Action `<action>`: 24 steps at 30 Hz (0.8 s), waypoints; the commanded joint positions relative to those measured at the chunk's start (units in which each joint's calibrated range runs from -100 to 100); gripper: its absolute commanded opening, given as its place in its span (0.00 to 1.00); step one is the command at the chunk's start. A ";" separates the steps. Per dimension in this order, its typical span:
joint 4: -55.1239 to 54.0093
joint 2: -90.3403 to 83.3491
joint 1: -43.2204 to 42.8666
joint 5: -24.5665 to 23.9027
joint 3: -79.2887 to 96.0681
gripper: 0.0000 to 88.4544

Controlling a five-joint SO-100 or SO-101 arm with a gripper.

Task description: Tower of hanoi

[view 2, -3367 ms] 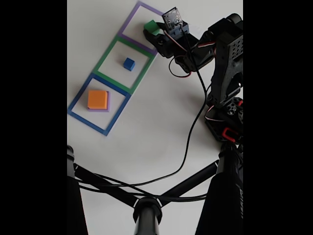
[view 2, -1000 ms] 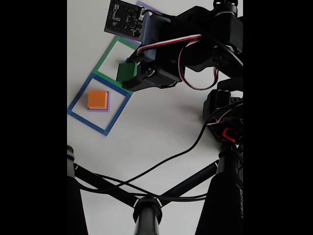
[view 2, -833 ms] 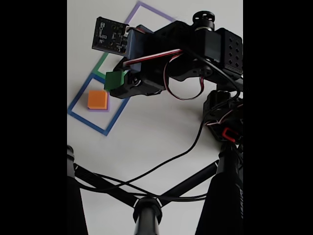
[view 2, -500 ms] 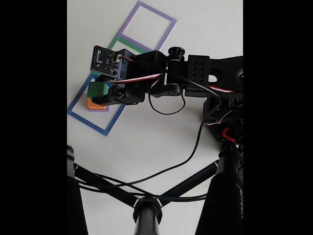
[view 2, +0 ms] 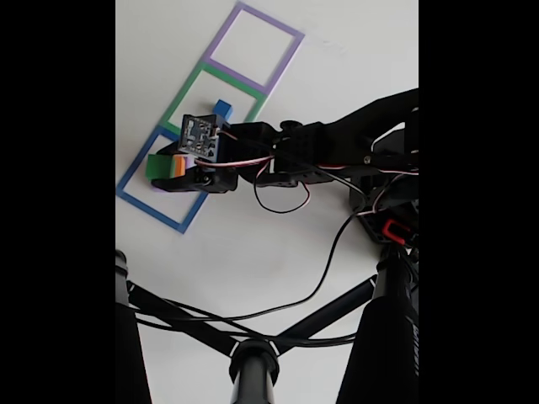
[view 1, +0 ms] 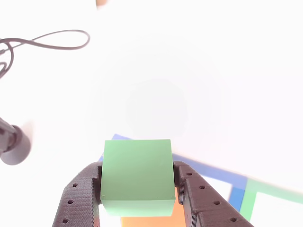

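In the fixed view my gripper (view 2: pixel 162 170) is shut on the green block (view 2: pixel 156 165), holding it over the blue-taped square (view 2: pixel 135 198). Right beside and under it is the orange-yellow block (view 2: pixel 178 167), which rests on a purple one whose edge (view 2: pixel 171 186) just shows. The small blue cube (view 2: pixel 222 108) sits apart in the green-taped square (view 2: pixel 192 84). In the other view the green block (view 1: pixel 137 176) is pinched between my two black fingers (view 1: pixel 78 198), gripper (view 1: pixel 137 169), with a strip of the orange-yellow block (view 1: pixel 147 221) showing below it.
The purple-taped square (view 2: pixel 290 50) lies at the far end of the row. Black tripod legs (view 2: pixel 210 332) and a cable (view 2: pixel 286 295) cross the lower part of the fixed view. A looped cable (view 1: pixel 57 40) lies on the white table in the other view.
The arm has swung the green block from the purple-taped square, past the green one, down over the stack in the blue-taped square.
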 commanded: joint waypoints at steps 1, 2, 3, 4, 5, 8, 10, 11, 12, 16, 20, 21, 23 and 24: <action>-6.00 1.96 0.51 0.39 -0.02 0.08; -6.89 2.52 0.51 0.39 0.07 0.08; -7.61 3.01 0.51 0.39 0.25 0.08; -8.02 3.25 0.51 0.39 0.34 0.08; -8.42 3.57 0.61 0.39 0.34 0.08; -8.99 4.46 1.19 0.39 0.34 0.08; -9.31 4.86 1.47 0.39 0.43 0.08; -9.72 5.19 1.57 0.39 0.52 0.08; -9.96 5.43 1.57 0.39 0.70 0.08; -11.91 6.15 1.38 0.39 1.80 0.08; -13.28 7.12 1.38 0.39 2.25 0.08; -13.69 7.45 1.38 0.39 2.34 0.08; -14.42 8.17 1.38 0.39 2.43 0.08; -14.98 8.58 1.38 0.39 2.43 0.08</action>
